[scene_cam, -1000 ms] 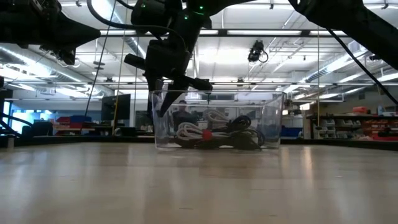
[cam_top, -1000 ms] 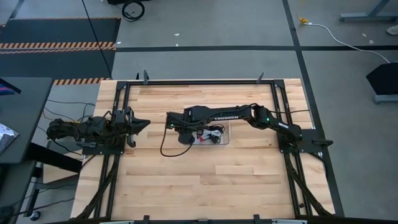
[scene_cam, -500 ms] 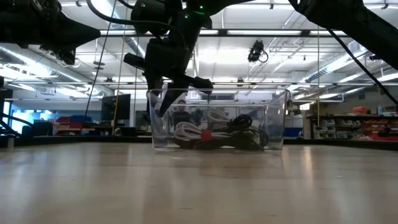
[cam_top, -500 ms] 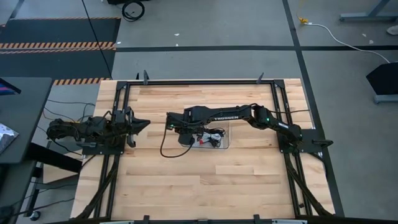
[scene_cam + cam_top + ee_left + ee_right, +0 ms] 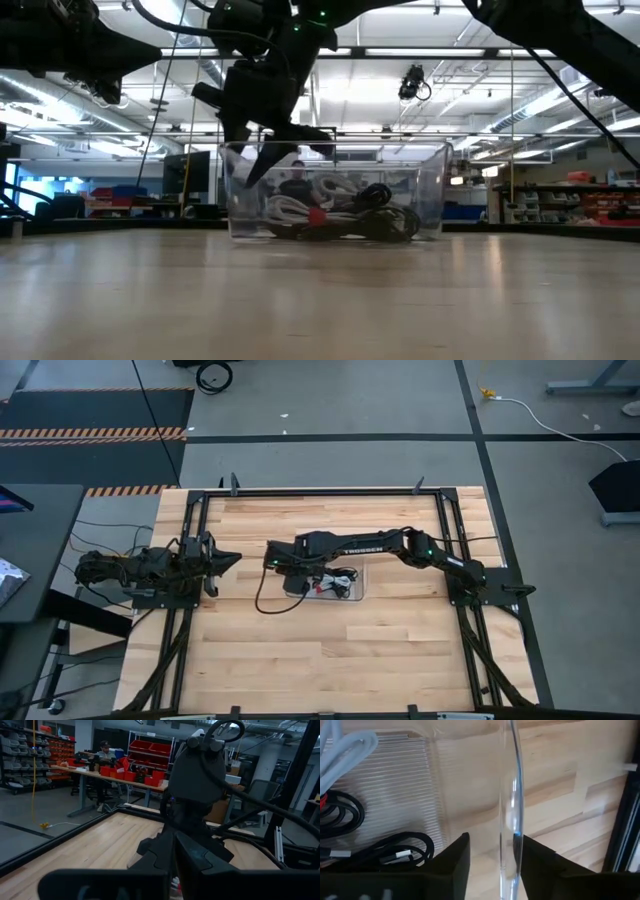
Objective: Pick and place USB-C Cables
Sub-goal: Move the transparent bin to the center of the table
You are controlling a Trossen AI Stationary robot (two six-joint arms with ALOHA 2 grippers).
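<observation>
The USB-C cables (image 5: 335, 582) lie as small coiled bundles, black, white and one with red, inside a clear plastic bin (image 5: 357, 590) at the table's middle. In the low view the bundles (image 5: 340, 205) are piled on the floor of the bin (image 5: 432, 190). My right gripper (image 5: 290, 574) reaches in from the table's right and is partly open at the bin's left end. The right wrist view shows black and white cables (image 5: 350, 820) on the ribbed floor. My left gripper (image 5: 232, 558) waits at the table's left edge, shut and clear of everything. My right gripper (image 5: 492, 842) straddles the bin's left end wall (image 5: 513, 795) at its rim. One finger (image 5: 457, 855) is inside the bin and the other (image 5: 535, 857) is outside. The fingers come from above, slanting down. The bin's bottom (image 5: 330, 238) stays on the table.
A dark metal frame (image 5: 320, 492) runs around the wooden table top (image 5: 330, 660). A black wire (image 5: 265, 595) loops from the right arm down beside the bin. Bare wood lies toward the near edge. In the left wrist view, a person (image 5: 104, 751) sits at a bench far beyond the table.
My right gripper has moved toward the table's left edge with its parted fingers astride the bin's wall. The bin and the cables in it have slid a little way left along the table. The left arm has kept still.
</observation>
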